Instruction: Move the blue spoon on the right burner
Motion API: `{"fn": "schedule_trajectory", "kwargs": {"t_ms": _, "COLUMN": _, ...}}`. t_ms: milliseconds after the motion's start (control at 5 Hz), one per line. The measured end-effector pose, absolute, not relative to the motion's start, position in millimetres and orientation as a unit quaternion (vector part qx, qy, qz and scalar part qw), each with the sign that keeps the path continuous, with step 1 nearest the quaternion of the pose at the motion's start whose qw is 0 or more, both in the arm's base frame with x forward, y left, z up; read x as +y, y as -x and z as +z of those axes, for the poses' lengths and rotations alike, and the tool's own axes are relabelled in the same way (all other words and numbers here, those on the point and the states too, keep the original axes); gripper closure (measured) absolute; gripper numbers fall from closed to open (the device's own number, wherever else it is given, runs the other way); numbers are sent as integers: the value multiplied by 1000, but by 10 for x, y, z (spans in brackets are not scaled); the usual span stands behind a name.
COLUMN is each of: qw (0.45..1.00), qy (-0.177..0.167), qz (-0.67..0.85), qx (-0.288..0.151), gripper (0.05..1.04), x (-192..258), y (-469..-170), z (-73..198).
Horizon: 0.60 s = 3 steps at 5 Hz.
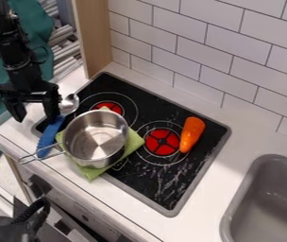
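At the left, the tool (34, 115) hangs down over the bench's (20, 137) end, its two fingers spread apart, the right-hand one close by the neck of the blue spoon (50, 137). The spoon lies at a slant along the left edge of the black stove top (139, 182), metal bowl up by the left burner (108, 107), blue handle running down to the wire handle of a steel pot (97, 134). The pot sits on a folded green cloth (133, 142). Next comes the right burner (162, 142) (red, like its neighbour), with an orange carrot (192, 133) over its right side, then the grey sink (269, 203).
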State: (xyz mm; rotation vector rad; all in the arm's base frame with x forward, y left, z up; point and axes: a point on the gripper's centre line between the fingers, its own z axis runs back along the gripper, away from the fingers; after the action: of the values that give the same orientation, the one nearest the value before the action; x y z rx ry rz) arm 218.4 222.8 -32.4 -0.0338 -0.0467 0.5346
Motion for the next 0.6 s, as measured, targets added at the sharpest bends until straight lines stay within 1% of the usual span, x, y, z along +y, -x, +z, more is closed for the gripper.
{"fn": "schedule_trajectory", "kwargs": {"t_ms": 200, "qw": 967, "qy": 7, "qz": 255, "qx": -15, "gripper": 73, "x": 2166, "y": -2221, "z": -326}}
{"fn": "schedule_trajectory", "kwargs": {"t_ms": 400, "qw": 967, "qy": -7, "qz": 255, "qx": -16, "gripper": 73, "x": 2036, "y": -2185, "z": -213}}
{"fn": "schedule_trajectory", "kwargs": {"t_ms": 600, "qw": 965, "qy": -24, "qz": 255, "qx": -50, "gripper": 73, "x": 1982, "y": -2153, "z": 10}}
